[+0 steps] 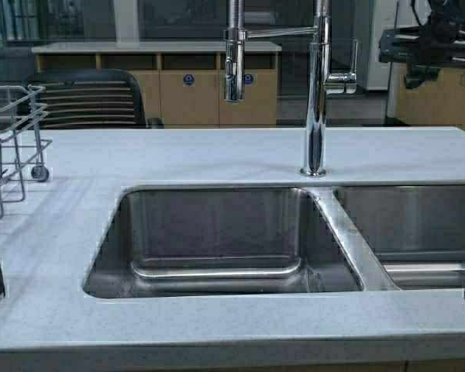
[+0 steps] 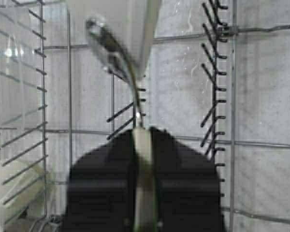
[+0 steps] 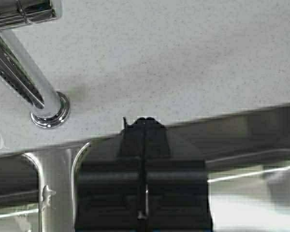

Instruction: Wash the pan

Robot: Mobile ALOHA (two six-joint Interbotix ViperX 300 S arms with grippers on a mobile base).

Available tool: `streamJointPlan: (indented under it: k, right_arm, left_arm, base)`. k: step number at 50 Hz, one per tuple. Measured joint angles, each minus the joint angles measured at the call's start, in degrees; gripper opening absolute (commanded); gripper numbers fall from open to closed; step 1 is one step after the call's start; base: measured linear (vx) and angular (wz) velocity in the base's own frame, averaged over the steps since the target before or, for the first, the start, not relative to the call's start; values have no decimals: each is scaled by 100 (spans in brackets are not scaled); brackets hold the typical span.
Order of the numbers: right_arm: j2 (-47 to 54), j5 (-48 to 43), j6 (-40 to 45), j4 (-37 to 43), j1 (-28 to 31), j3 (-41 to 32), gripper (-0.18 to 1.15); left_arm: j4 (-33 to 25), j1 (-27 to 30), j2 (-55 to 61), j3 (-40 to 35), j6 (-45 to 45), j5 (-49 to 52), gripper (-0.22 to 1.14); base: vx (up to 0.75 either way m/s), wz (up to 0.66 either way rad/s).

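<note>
Left hand clamped on pan handle over rack. Right hand closed, empty, above sink. Washing not begun.

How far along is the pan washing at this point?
Done: nothing visibly; the pan is not in the sink and no water runs from the faucet. In hand: the left gripper is shut on the pan's handle over the dish rack. Left, probably: carrying it to the sink and washing it. The right gripper waits shut by the faucet base.

High view overlooks sink; wrist views close.
</note>
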Motion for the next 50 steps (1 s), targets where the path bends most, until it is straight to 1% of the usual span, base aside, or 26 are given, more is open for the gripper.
streamJointPlan:
  k: [9,24,43,46,50]
  right_arm:
    - [105,0,-9,0,-9,-9,5]
    - [114,-9,-9,9,0,-9,5]
    - [114,-9,-18,0,0,-9,5]
    - [114,0,-18,-9,0,-9,5]
    - [114,-9,-18,-35,0,-9,5]
  left_arm:
    - [-18,176,9,281,-9,-123,3]
    - [-18,457,334,448,-18,-677,3]
    - [-26,448,949,448,-114,-756,3]
    - [-53,448,958,439,-246,-756,4]
    - [-62,457,958,431,-457,-756,15]
  base:
    - [0,0]
    - [0,0]
    - [0,0]
    - [0,0]
    - [0,0]
